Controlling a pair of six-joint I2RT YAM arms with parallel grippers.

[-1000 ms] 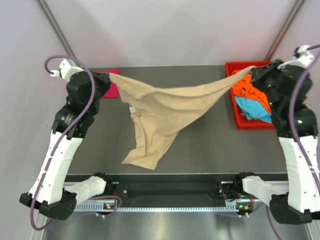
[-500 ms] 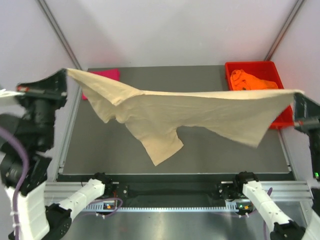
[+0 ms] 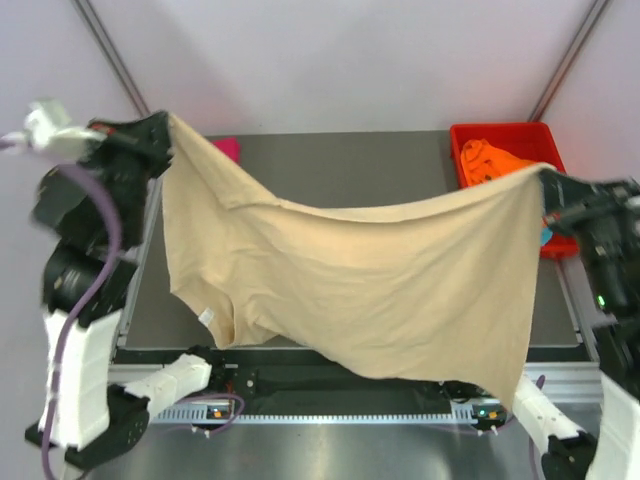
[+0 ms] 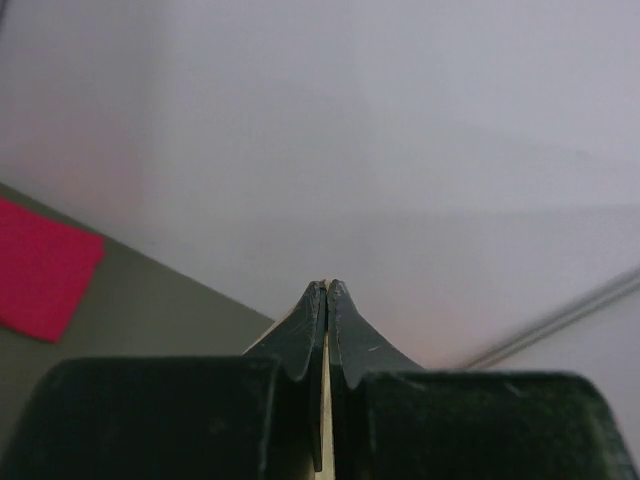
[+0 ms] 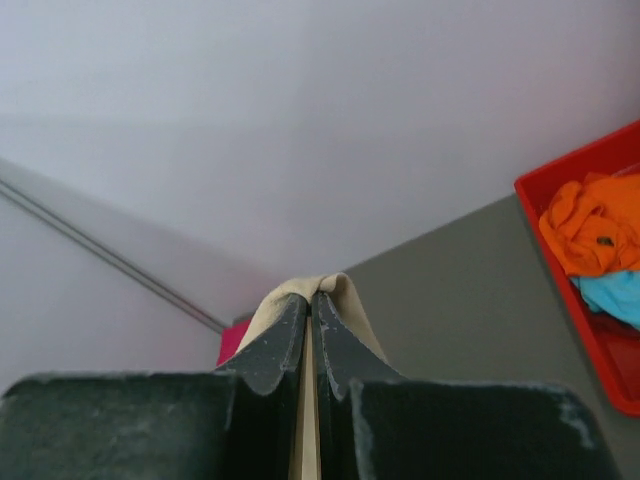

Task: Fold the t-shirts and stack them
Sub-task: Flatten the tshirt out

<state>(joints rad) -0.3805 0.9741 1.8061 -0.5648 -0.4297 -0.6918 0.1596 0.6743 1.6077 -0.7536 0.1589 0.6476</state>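
Note:
A beige t-shirt hangs spread wide in the air between my two grippers, its lower edge drooping over the near rail. My left gripper is shut on its upper left corner, and a beige strip shows between the pressed fingers. My right gripper is shut on the upper right corner, with cloth folded over its fingertips. A magenta t-shirt lies flat at the table's back left. Orange and light blue t-shirts lie crumpled in the tray.
A red plastic tray stands at the back right of the grey table. Pale walls close in the back and both sides. The hanging cloth hides most of the table's middle and front.
The beige t-shirt was first bunched low, then pulled taut between the raised arms. Now both grippers have come slightly inward and it hangs down as a broad sheet.

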